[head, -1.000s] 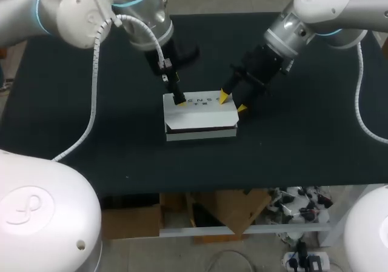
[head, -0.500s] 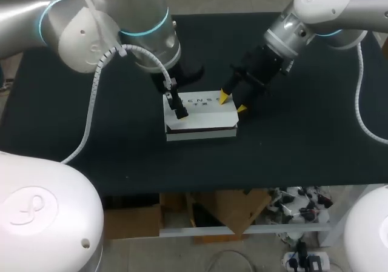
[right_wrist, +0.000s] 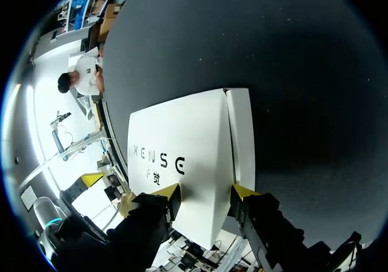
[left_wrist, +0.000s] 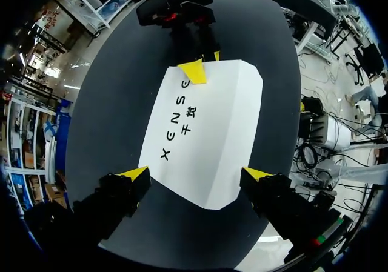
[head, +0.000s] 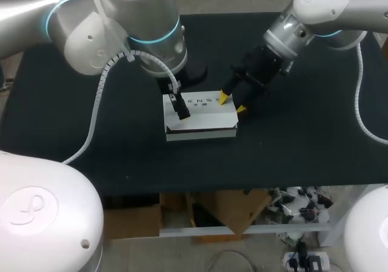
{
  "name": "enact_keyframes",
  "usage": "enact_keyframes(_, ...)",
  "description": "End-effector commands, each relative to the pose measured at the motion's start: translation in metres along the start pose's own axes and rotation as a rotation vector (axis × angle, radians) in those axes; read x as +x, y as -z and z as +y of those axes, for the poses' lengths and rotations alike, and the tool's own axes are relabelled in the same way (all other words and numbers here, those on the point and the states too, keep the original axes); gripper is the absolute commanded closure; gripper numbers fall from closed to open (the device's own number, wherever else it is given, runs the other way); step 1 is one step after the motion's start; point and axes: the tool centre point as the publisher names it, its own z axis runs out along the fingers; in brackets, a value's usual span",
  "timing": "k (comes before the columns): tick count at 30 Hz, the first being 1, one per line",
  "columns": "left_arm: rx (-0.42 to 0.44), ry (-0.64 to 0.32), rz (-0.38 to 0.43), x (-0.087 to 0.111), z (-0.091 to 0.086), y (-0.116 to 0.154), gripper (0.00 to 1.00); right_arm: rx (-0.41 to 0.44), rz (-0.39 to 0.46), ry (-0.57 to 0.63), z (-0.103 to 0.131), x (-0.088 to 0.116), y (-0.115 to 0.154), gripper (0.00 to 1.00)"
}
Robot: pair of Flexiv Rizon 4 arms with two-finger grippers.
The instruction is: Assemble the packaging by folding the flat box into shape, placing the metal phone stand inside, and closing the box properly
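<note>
The white box (head: 203, 116) with dark print lies in the middle of the black table, lid down, a dark seam along its front. My left gripper (head: 180, 108) hangs over its left end. In the left wrist view its fingers (left_wrist: 197, 175) stand wide open, one tip at each near corner of the box (left_wrist: 206, 132). My right gripper (head: 233, 102) is at the far right corner. From the right wrist its tips (right_wrist: 205, 192) hold the box's corner between them. The same gripper (left_wrist: 205, 63) shows beyond the box from the left wrist. No phone stand is visible.
The black table (head: 303, 145) has bare room on all sides of the box. My left arm's white cable (head: 97, 102) hangs over the table's left part.
My left arm has swung in and its gripper has shifted slightly toward the front over the box's left end. The right arm and the box have stayed put.
</note>
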Motion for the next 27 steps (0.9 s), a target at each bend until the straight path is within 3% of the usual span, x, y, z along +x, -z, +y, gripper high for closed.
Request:
enact_keyframes(1, -0.005, 0.002, -0.008, 0.002, -0.001, 0.000, 0.00, 0.001, 0.002, -0.001, 0.001, 0.001, -0.002, 0.44)
enact_keyframes(12, 0.003, -0.005, -0.006, 0.004, -0.002, 0.000, 0.00, 0.002, -0.003, -0.003, 0.002, 0.002, -0.003, 0.45)
enact_keyframes(20, -0.002, -0.084, -0.037, 0.017, -0.001, -0.001, 0.00, 0.004, -0.003, -0.009, 0.005, 0.001, -0.002, 0.45)
enact_keyframes(27, -0.027, -0.097, -0.049, 0.021, 0.000, -0.009, 0.00, 0.003, -0.002, -0.011, 0.005, 0.000, -0.002, 0.45)
